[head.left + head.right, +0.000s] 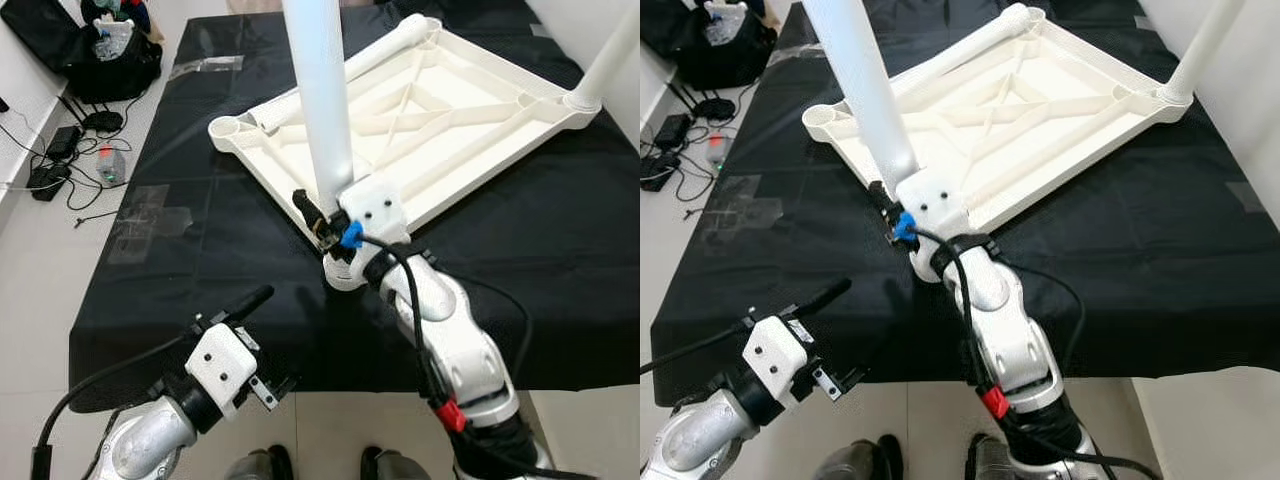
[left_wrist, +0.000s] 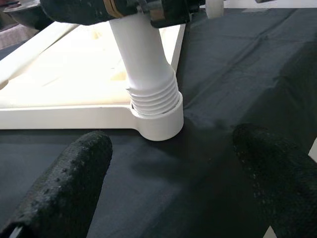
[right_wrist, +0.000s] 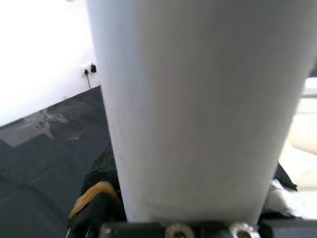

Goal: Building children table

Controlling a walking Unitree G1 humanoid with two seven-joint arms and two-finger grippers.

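A black cloth (image 1: 560, 270) covered the work table, with clear tape patches (image 1: 150, 215) at its left edge. Beyond it, on the pale tiles, lay a plastic bottle (image 1: 111, 165), tangled cables and power adapters (image 1: 55, 160), and a black bag (image 1: 115, 55) by the wall.

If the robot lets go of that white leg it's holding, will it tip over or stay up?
The leg probably stays upright: its ribbed end sits inside the tabletop's corner socket. It looks like a stiff, hollow plastic tube, likely light. Ribs still showing above the socket suggest it isn't fully seated, so a sideways push might wobble it. The right gripper is clamped around it.
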